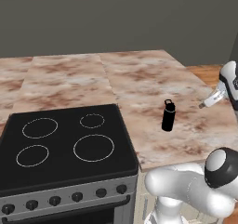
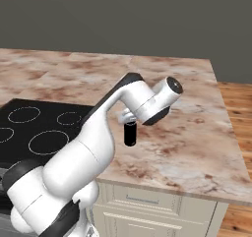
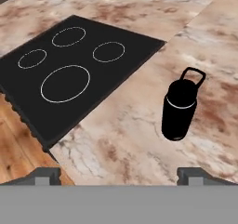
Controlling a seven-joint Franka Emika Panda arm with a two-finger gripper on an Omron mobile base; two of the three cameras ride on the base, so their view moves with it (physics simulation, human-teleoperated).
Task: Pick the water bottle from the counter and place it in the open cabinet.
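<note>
The water bottle (image 1: pixel 168 116) stands upright on the marbled counter (image 1: pixel 139 74), a little right of the stovetop. It is matte black, with a loop handle on its cap. In the right base view the arm's wrist covers the water bottle's (image 2: pixel 130 134) top. My gripper (image 1: pixel 209 101) hovers to the bottle's right, above the counter's edge, and is apart from it. In the hand view the water bottle (image 3: pixel 180 109) stands ahead and to the right of my gripper (image 3: pixel 120 177). The fingertips (image 3: pixel 46 175) are wide apart, so the gripper is open with nothing between them. The open cabinet is out of view.
A glossy black stovetop (image 1: pixel 65 144) with white rings lies left of the bottle, its knobs along the front. The counter ends at the right over wooden floor (image 2: pixel 238 113). Cream base cabinets (image 2: pixel 147 206) sit below, and a grey wall (image 1: pixel 139 18) runs behind.
</note>
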